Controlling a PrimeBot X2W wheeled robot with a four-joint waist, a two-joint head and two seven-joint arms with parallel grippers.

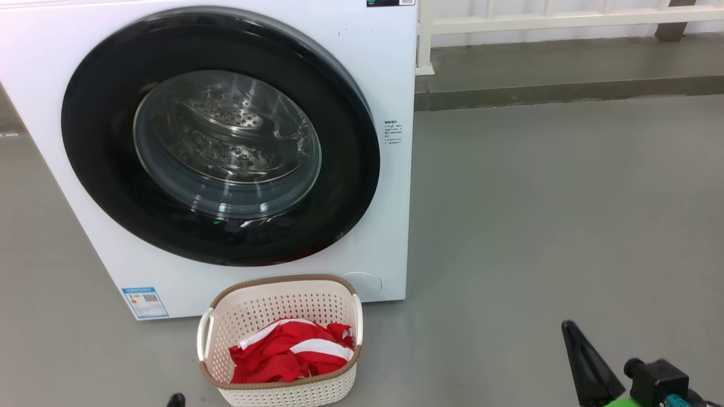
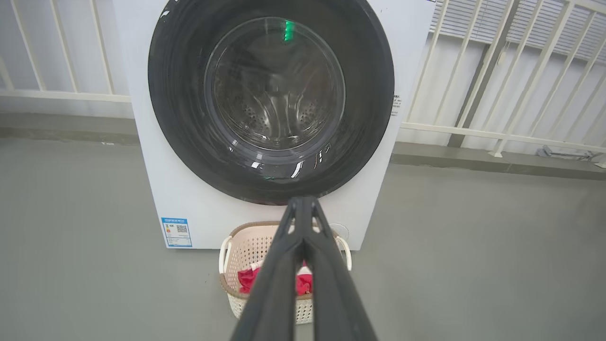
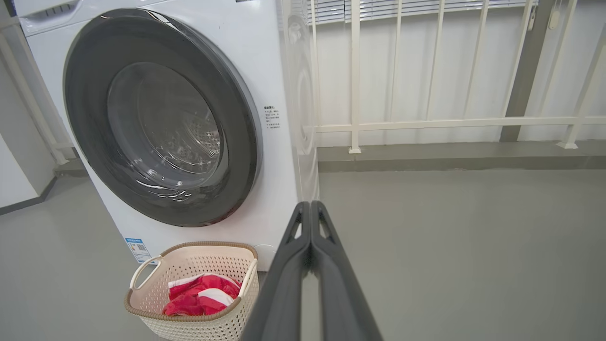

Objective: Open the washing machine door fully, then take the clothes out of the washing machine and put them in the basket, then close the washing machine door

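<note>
The white washing machine (image 1: pixel 390 73) stands in front of me with its black-rimmed round door (image 1: pixel 96 141) closed flat against the front. Through the glass, the steel drum looks bare. Red clothes with white stripes (image 1: pixel 291 350) lie in the cream basket (image 1: pixel 254 308) on the floor just below the door. My right gripper (image 1: pixel 570 330) is low at the right, away from the basket, fingers together and holding nothing. Both wrist views look at the door (image 2: pixel 180 94) (image 3: pixel 90 94) from a distance. The left gripper (image 2: pixel 303 202) and right gripper (image 3: pixel 310 206) are shut and hold nothing.
A white railing (image 1: pixel 537 22) and a raised concrete kerb (image 1: pixel 565 90) run behind and to the right of the machine. Bare grey floor (image 1: pixel 554 226) spreads out on the right. A blue label (image 1: pixel 145 302) sits on the machine's lower left front.
</note>
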